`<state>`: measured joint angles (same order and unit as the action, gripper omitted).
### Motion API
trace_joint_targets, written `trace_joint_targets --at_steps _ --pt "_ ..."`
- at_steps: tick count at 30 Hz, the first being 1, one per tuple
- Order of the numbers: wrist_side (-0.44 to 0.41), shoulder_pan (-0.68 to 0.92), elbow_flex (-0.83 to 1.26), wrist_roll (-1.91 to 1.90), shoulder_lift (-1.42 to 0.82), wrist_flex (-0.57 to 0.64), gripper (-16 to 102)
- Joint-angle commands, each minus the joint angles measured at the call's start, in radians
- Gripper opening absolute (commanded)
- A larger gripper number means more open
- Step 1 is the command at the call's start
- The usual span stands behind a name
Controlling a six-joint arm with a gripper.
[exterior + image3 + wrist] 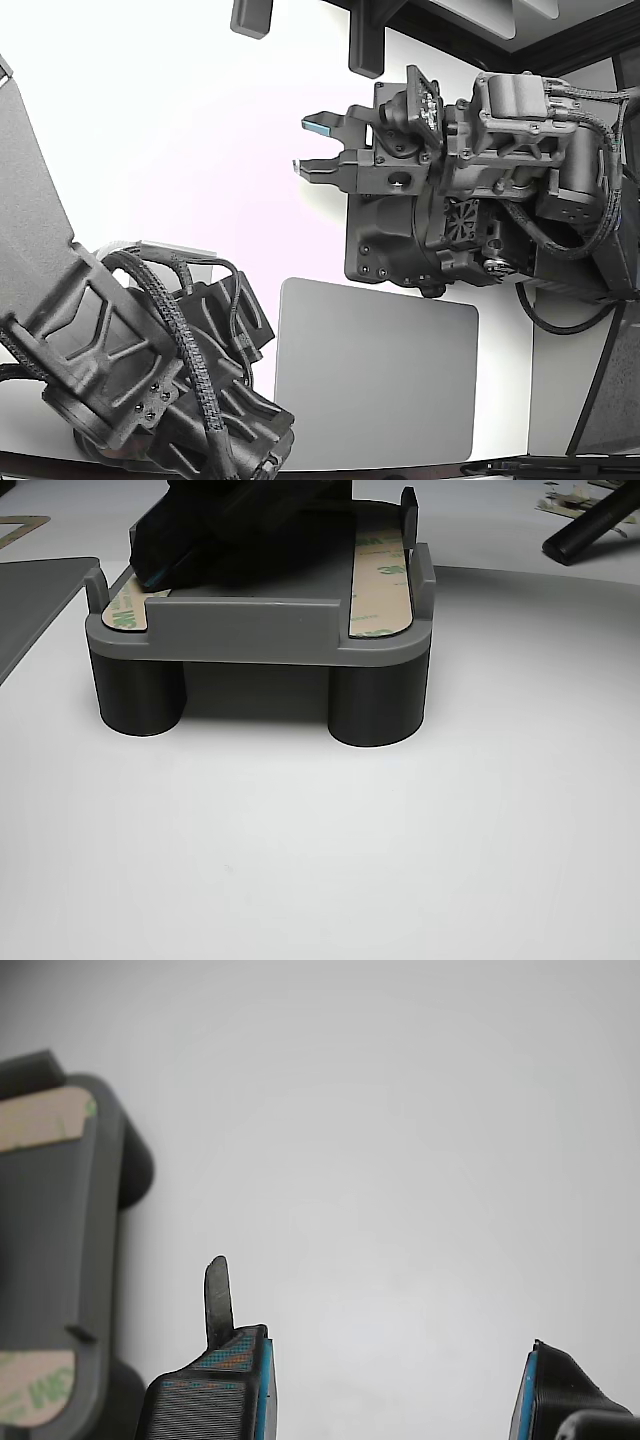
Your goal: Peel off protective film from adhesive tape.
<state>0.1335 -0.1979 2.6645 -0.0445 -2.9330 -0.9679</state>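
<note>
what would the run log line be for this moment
gripper: open, empty, above white table | holder: two tape strips, film on | phase: approach, peel not started

Two robot arms in the exterior view: one [150, 370] at lower left, one [470, 190] at upper right. One gripper [395, 1390] in the wrist view, with two fingers [215, 1395], wide apart. One grey holder [260, 630] on the white table [320, 860], standing on round legs, two of them showing [138, 695]. Two tape strips on it: one [382, 580] toward the other view's right, one [125, 605] toward its left. One flat grey mat [375, 375]. One black stick-like thing [590, 528] at far right.
</note>
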Motion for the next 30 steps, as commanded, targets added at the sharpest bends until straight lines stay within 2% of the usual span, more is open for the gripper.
trace_joint_targets --at_steps 1,8,15,19,25,30 --pt "-0.037 -0.018 -0.067 -0.040 0.021 0.196 -12" --pt "-0.009 -0.018 0.009 0.044 -0.021 0.262 -12" --pt "0.049 -0.011 0.009 0.399 0.109 0.374 -12" --pt "0.097 -0.011 0.009 0.675 0.146 0.344 -12" --pt "0.172 -0.011 0.009 1.178 0.166 0.195 -12" --pt "0.149 -0.009 0.009 1.430 0.124 0.112 -12"
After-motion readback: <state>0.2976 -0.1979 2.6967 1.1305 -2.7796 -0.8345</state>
